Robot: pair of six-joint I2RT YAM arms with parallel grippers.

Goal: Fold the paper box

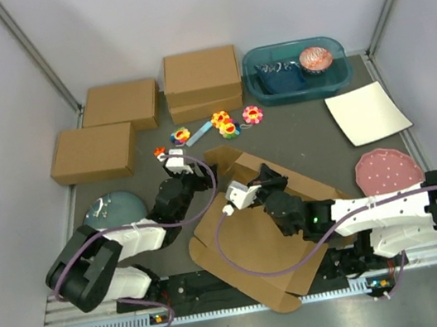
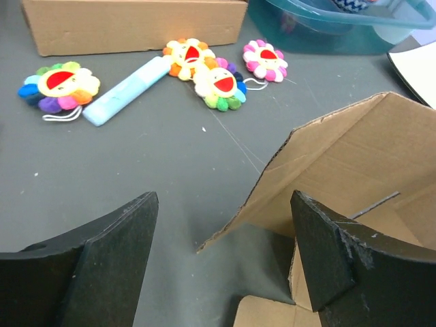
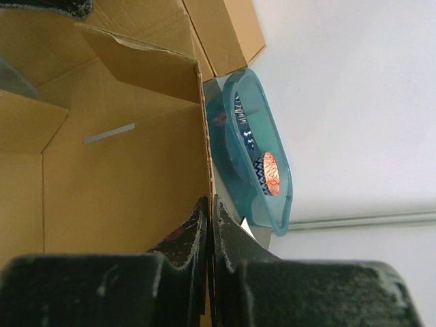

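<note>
One dark grey counter [image 1: 298, 137] underneath, bearing the plain brown die-cut cardboard paper box [image 1: 253, 246], mostly flat between both arms. Only one far wall panel tilted up. Clamped narrow on that panel's edge, the right pincer [image 3: 210, 204]; spread wide and empty just beside its raised corner, the left pincer [image 2: 225, 204]. Left to do, seemingly: remaining walls, tabs, lid.

two arms [image 1: 123, 242], one paper box [image 1: 257, 245], one teal bin [image 1: 299, 93], one pink plate [image 1: 383, 171]
</note>
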